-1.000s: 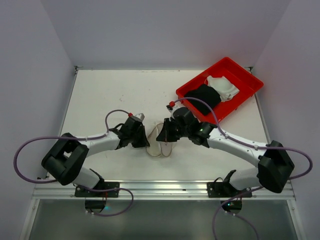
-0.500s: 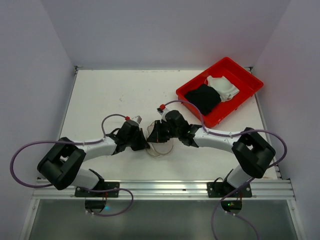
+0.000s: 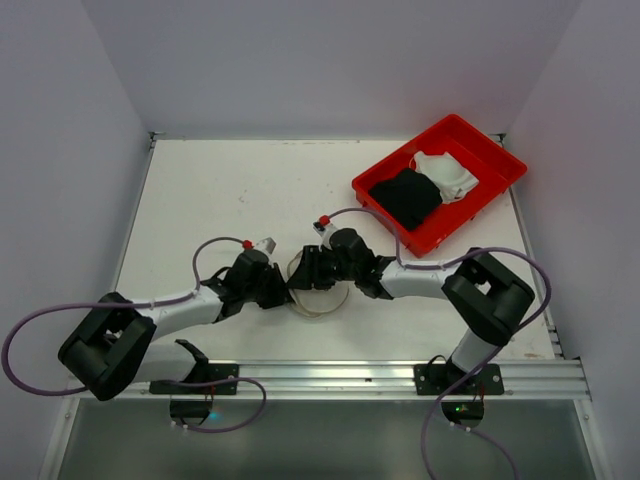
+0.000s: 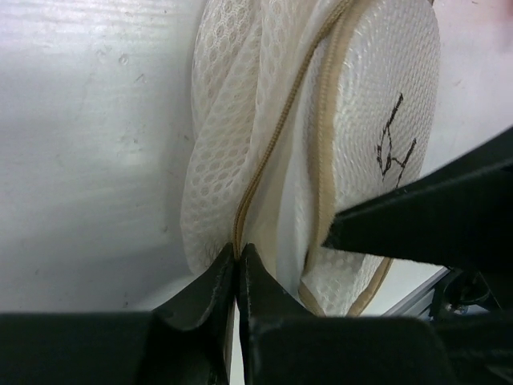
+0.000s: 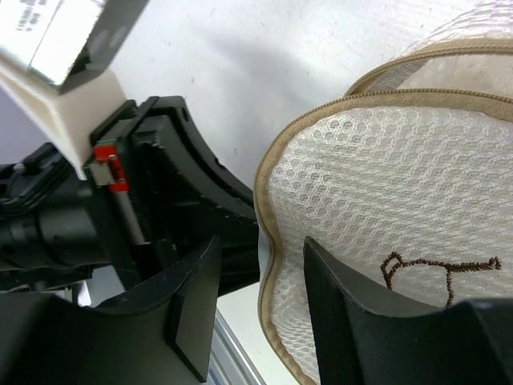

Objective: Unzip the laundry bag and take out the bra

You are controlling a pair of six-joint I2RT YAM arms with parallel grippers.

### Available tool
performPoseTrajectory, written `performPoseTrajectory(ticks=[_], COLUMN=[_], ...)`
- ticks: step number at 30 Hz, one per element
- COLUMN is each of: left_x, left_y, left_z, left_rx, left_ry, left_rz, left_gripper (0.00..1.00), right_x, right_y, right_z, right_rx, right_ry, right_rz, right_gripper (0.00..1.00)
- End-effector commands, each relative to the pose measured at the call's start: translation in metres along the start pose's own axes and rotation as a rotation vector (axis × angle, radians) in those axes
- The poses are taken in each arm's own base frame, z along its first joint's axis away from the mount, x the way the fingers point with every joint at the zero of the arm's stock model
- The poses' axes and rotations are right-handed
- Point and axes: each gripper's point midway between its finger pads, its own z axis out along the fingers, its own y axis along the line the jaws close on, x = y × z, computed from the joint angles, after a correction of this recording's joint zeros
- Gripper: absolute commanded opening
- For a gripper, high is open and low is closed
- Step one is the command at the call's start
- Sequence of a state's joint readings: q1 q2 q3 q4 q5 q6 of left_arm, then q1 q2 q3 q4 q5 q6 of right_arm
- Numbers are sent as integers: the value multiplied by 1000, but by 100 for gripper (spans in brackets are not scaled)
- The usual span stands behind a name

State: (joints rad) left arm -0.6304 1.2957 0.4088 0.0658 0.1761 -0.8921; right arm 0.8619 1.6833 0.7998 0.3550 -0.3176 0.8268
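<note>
"Progress?"

"Little, as we judged it. The laundry bag [image 3: 318, 292] lay between our two sets of fingers. Its zip [image 4: 276, 136] looked shut along all the length we could see."

"What did our left gripper [image 4: 237, 261] have?"

"Its fingertips were pinched tight on the beige zip seam at the bag's edge. Whether the pull tab sat between them we could not tell."

"And our right gripper [image 5: 260, 273]?"

"Its fingers stood apart, straddling the stiff rim [image 5: 268, 184] of the end printed with the bra icon [image 5: 439, 269]. One finger was outside the rim and one lay across the printed face, and they clamped nothing that we could see."

"So what was left?"

"Nearly all of it, we thought: running the zip open, then lifting out the bra, which we could not make out through the mesh. The red tray [image 3: 491, 140] sat well beyond the right fingers, with dark and white cloth [image 3: 405, 195] in it."
</note>
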Motion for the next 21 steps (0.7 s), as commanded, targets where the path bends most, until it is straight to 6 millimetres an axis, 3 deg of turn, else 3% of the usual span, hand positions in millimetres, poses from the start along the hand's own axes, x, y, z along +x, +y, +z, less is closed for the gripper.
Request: performPoseTrajectory(ticks=[1, 12, 18, 21], left_x=[-3, -3, 6, 1], left_y=[-7, -2, 16, 19], left_z=[-7, -27, -40, -52], left_rx=[44, 49, -22, -45], left_ry=[-31, -85, -87, -124], left_rz=[-22, -37, -51, -49], left_gripper=[9, 31, 55, 68], right_x=[-4, 4, 2, -2], right_y=[7, 1, 4, 9], right_z=[5, 20, 18, 15], right_rx=[-54, -101, -119, -132], right_ry=[-26, 0, -5, -12], right_rz=[0, 47, 46, 33], right_gripper=[48, 49, 49, 49])
